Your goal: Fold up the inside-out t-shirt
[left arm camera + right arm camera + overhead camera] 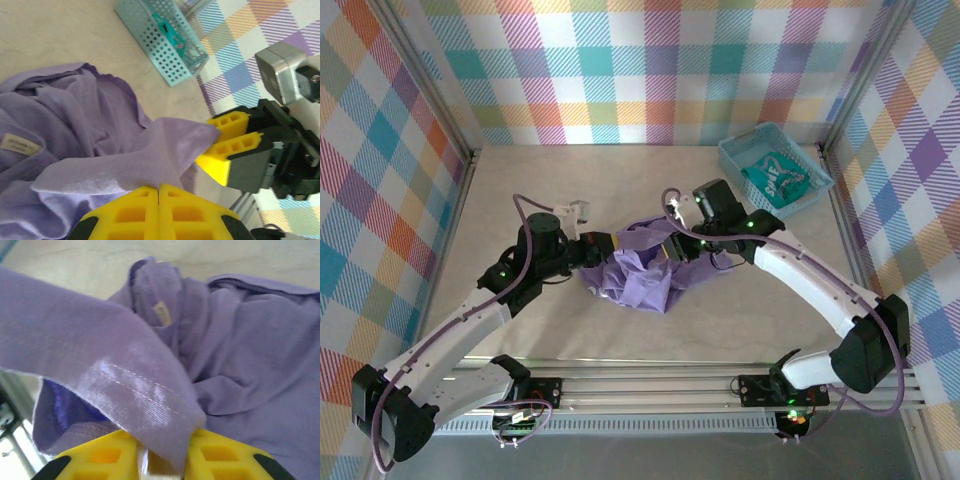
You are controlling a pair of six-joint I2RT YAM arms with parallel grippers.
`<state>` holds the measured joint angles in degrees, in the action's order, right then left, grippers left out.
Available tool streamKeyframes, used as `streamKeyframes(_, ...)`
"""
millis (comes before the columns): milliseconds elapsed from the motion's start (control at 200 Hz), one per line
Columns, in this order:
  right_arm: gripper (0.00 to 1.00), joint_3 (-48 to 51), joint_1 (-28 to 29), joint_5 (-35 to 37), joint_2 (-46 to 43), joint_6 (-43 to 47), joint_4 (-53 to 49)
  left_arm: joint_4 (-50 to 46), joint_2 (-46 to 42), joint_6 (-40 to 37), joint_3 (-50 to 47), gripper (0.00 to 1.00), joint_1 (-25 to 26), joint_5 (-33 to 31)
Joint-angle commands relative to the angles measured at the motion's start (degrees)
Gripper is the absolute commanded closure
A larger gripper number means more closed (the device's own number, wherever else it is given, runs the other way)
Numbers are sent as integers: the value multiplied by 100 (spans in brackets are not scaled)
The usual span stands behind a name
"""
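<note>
Top view: the crumpled lavender t-shirt [630, 282] lay at mid-table [550, 190], between the two arms. The left gripper [597, 249] sat at the shirt's left edge. In its wrist view its yellow fingers [135, 212] were pressed together on a fold of the cloth. The right gripper [673, 250] sat over the shirt's upper middle. Its jaws stood slightly apart, with a stitched hem draped between them; whether they gripped it could not be told. A small label [162, 313] showed on the bunched cloth. A teal basket [752, 134] holding a teal garment [782, 172] stood well apart, in the far right corner.
</note>
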<state>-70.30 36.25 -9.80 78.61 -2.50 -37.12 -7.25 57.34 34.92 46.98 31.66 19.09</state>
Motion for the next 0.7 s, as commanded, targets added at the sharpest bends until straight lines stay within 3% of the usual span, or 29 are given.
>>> streamKeyframes(0,69,4,142,803,-436,178,34,629,25,579,-21,100,-55,378)
streamKeyframes(85,64,222,240,589,-612,279,380,321,-46,383,73,100,-55,227)
streamKeyframes(205,60,146,242,883,-338,51,155,178,-194,304,86,100,-56,67)
streamKeyframes(370,55,709,242,50,-496,-601,650,126,-210,277,44,100,-55,-10)
streamKeyframes(695,49,1455,218,-401,-364,-1770,2033,231,-216,270,-22,100,-55,35)
